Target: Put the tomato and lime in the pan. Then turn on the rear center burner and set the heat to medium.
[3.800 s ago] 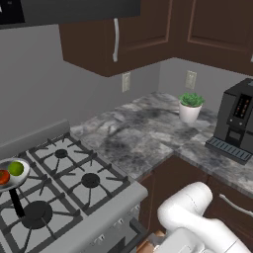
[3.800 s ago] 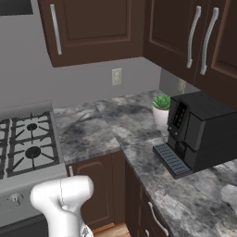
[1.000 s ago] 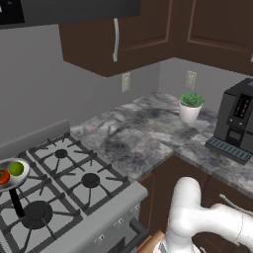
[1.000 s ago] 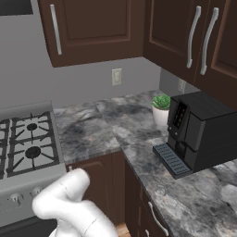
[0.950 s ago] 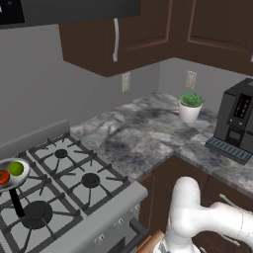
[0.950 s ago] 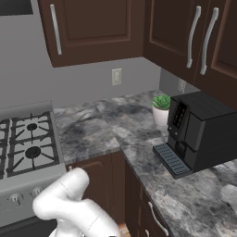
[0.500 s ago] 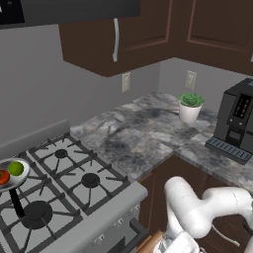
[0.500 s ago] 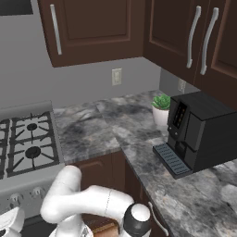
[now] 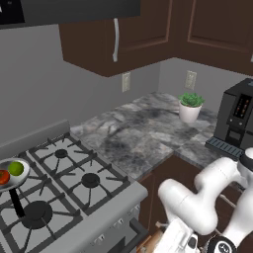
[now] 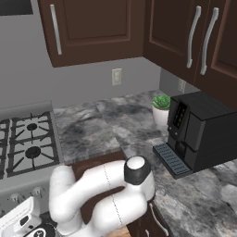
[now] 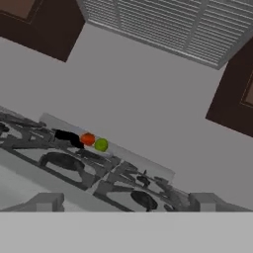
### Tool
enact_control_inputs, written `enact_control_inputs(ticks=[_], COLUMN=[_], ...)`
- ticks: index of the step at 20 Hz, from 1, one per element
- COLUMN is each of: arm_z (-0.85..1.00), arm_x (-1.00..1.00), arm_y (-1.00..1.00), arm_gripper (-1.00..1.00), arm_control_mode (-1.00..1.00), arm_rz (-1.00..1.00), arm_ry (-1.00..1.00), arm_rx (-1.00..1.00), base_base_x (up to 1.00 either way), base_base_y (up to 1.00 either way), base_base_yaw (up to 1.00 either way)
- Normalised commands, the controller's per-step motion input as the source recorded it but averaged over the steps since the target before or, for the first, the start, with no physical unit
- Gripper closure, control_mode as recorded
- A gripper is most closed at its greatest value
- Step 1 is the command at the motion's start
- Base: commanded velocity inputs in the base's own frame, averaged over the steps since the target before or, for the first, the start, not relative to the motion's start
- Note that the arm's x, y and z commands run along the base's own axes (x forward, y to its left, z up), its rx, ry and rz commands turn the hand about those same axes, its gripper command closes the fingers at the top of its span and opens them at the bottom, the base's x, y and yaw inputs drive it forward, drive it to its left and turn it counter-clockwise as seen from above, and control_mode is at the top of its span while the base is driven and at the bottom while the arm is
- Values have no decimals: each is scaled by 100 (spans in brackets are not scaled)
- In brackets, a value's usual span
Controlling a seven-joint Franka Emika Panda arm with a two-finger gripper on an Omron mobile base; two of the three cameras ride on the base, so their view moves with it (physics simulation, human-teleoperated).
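One tomato [image 9: 3,177] and one lime [image 9: 16,168], both already sitting in the pan [image 9: 20,179], touching or nearly so, at the rear center of the stove [image 9: 74,195]. One pan, shiny metal, stiff, probably light; straight black handle [image 9: 16,203] pointing toward the stove's front edge, the obvious place to hold if moved. Fruit round, smooth, likely to roll; firm enough to pinch across the middle, tomato softer so gentle squeeze advised. Six burners by the task; three plainly visible from the left base camera. Rear center burner [image 9: 61,153] under black grate, near the back edge. Knobs [image 10: 18,198] small, stiff, on the stove's front panel; judged next target, needs a pinch and twist. One gripper [image 10: 23,221] low in front of the stove, below the front edge; jaws wide apart, holding nothing. One potted plant [image 9: 189,106], one coffee machine [image 10: 199,132] on the surface, toward its right corner.
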Motion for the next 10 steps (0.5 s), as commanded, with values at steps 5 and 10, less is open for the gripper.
enact_control_inputs(ticks=[5, 10], arm_z=[-55, 0], arm_x=[5, 0], arm_y=[2, 17], arm_gripper=[-100, -100], arm_control_mode=[-100, -100], arm_rz=[4, 0], arm_ry=[-10, -4], arm_rx=[7, 14], base_base_x=[0, 0], base_base_y=[0, 0], base_base_yaw=[0, 0])
